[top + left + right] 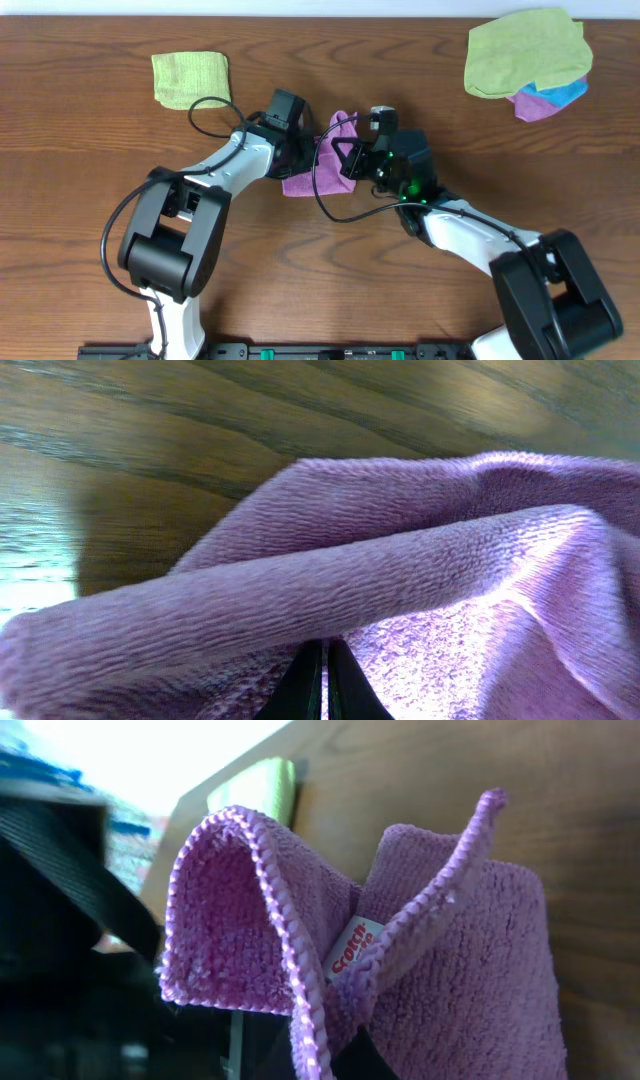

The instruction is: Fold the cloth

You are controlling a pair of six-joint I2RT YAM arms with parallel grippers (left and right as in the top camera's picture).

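Two arms meet mid-tabletop (400,60) on the cloth (300,183): left end effector (322,678) pinched narrow under a rolled fold, right end effector (343,158) clamping a raised stitched edge. Bare wood all round; lime-green cloth (190,78) lies well apart. Only the right wrist view catches the white tag (352,948).

Light purple cloth (302,181), white tag (352,946)

A robot lab: left arm (222,168) and right arm (468,226) at a wooden table (70,190).
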